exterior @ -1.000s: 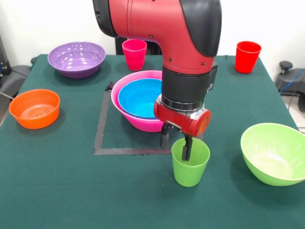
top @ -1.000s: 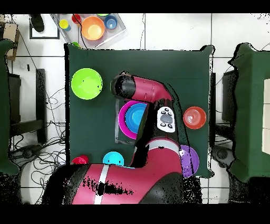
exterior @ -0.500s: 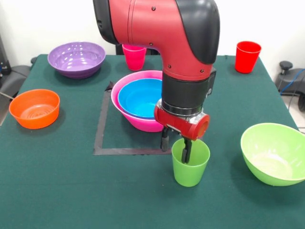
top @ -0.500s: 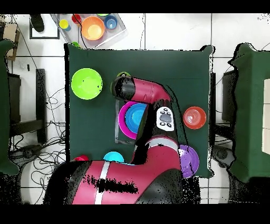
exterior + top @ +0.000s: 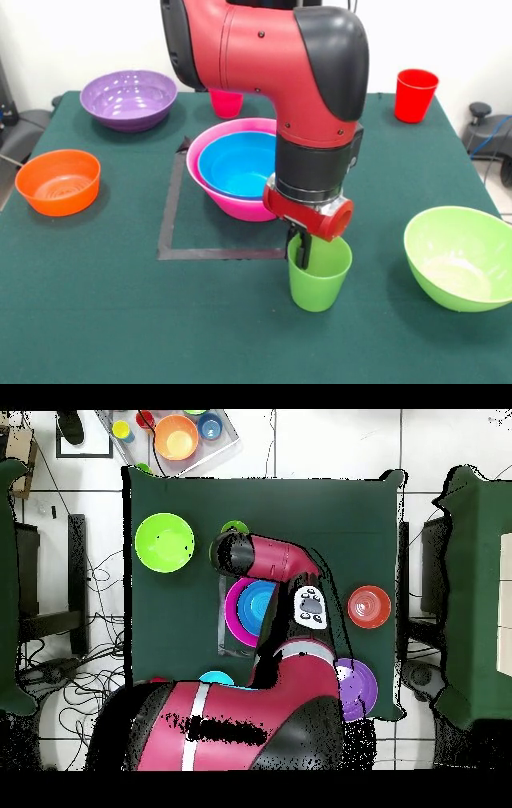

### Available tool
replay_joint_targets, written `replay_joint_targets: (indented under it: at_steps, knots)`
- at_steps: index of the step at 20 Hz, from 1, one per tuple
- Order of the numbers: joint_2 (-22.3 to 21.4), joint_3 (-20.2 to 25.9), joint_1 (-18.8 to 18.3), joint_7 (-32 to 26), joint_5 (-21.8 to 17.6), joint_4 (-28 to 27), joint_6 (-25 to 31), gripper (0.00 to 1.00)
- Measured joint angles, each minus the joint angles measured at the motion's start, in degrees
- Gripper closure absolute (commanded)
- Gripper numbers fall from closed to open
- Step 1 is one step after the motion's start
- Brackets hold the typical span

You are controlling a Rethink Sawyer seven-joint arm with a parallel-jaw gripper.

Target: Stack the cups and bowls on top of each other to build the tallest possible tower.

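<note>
1 light green cup (image 5: 318,280) stands upright with the jaws (image 5: 303,250) clamped on its rim.

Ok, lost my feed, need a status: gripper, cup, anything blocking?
Gripper shut on the light green cup at its rim. Cup upright on the table. Pink bowl holds a blue bowl just behind. Nothing in the way.

blue bowl (image 5: 237,164) nested in pink bowl (image 5: 210,178); light green cup (image 5: 318,281) upright nearby.
</note>
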Motion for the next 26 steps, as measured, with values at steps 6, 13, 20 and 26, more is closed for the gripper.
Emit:
replay_joint_targets:
  at_steps: [6, 13, 20, 26]
  knots:
    - [-0.11, 0.04, -0.04, 0.00, -0.01, 0.02, -0.01, 1.00]
    - [-1.52, 0.30, -0.29, 0.00, -0.02, 0.03, 2.62, 1.00]
    - [-7.22, 0.39, -0.67, 0.00, -0.04, 0.06, 14.27, 1.00]
    - [-11.94, 0.40, -1.60, 0.00, -0.08, 0.11, 20.06, 1.00]
